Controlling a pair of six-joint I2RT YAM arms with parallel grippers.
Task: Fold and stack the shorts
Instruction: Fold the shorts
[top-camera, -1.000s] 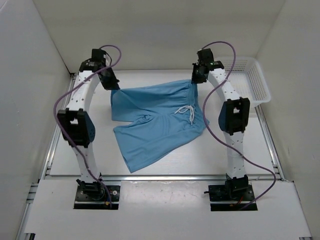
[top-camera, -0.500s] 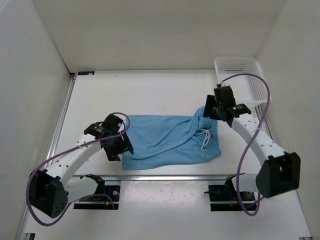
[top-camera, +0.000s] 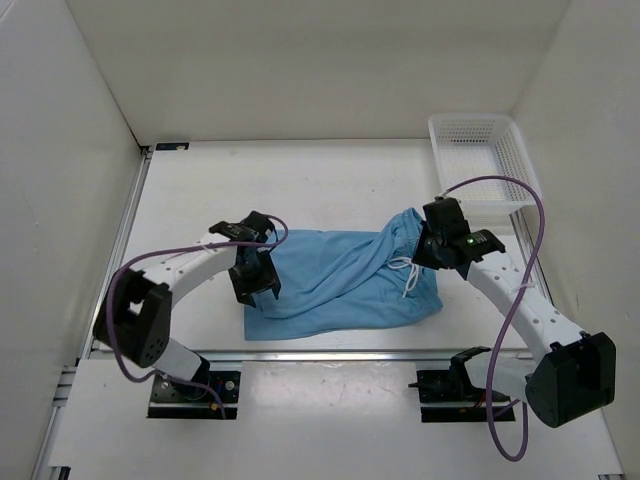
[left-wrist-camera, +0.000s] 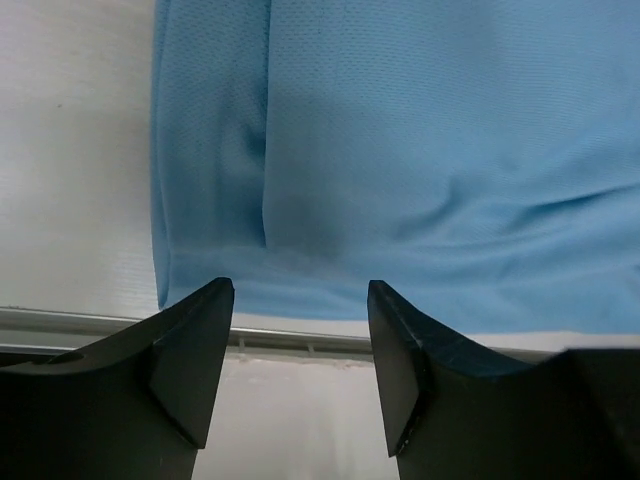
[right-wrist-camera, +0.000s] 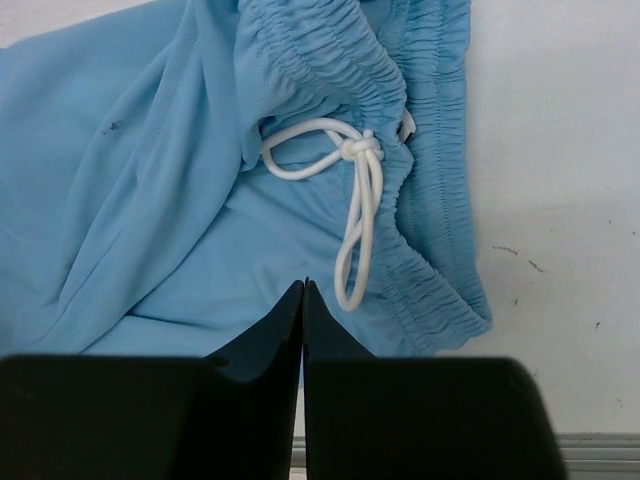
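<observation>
The light blue shorts (top-camera: 340, 280) lie folded over themselves near the table's front edge, waistband to the right. Their white drawstring (right-wrist-camera: 355, 210) lies looped over the gathered waistband. My left gripper (top-camera: 258, 285) hovers at the folded left edge of the shorts (left-wrist-camera: 420, 150). It (left-wrist-camera: 300, 300) is open, with the edge of the shorts, table and the front rail showing between its fingers. My right gripper (top-camera: 425, 248) sits over the waistband end, and in the right wrist view it (right-wrist-camera: 303, 285) is shut, tips pressed together just above the shorts (right-wrist-camera: 150, 200), no cloth seen between them.
A white mesh basket (top-camera: 478, 118) stands at the back right corner. A metal rail (top-camera: 330, 353) runs along the table's front edge just below the shorts. White walls enclose the table on three sides.
Both arms came from the back of the table to the front, folding the shorts forward. The left gripper let go and now stands open; the right opened, then shut again.
</observation>
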